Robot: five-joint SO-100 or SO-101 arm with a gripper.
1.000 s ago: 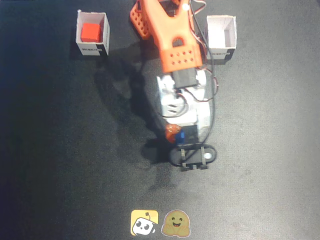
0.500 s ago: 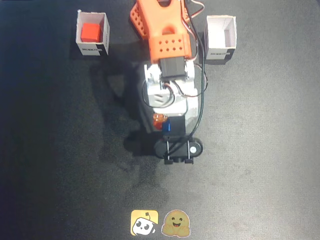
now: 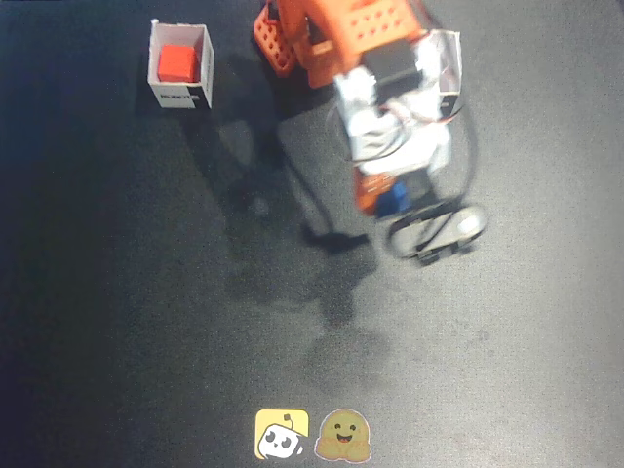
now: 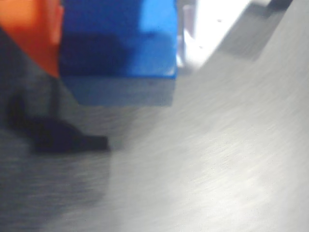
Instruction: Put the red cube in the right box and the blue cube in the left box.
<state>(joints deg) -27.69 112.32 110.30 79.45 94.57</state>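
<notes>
Fixed view. Landmark: the red-cube box [image 3: 180,66], a small white card box with a black printed strip on its front face, at upper left of the dark matte table [image 3: 127,292]. The red cube [image 3: 176,62] sits inside it, plain matte faces, narrower than the box walls around it. The arm [image 3: 361,44], orange printed plastic with a perforated plate and white motor housings plus loose wires, lies well to the right of that box and reaches down and right from the top edge. The gripper [image 3: 388,200] is to the lower right of the box, well apart from it. The blue cube [image 3: 394,199] shows as a small blue patch between an orange finger and the white body, so the gripper is pinching the blue cube; it is lifted, with the arm's shadow on the table to its left. The second white box [image 3: 447,70] is far to the right of the red-cube box at about the same height, mostly covered by the arm; only its right wall and rim show. Two stickers [image 3: 314,435], yellow and tan-green, lie at the bottom edge, well below.

Wrist view. Blurred. Blue cube [image 4: 118,48] fills the upper left, sharp-edged, matte, top face lit brighter. Orange finger [image 4: 34,29] touches its left side. White finger just right of the cube, part of the gripper. Table reads grey, brushed by motion blur, with a dark shadow below the cube.
</notes>
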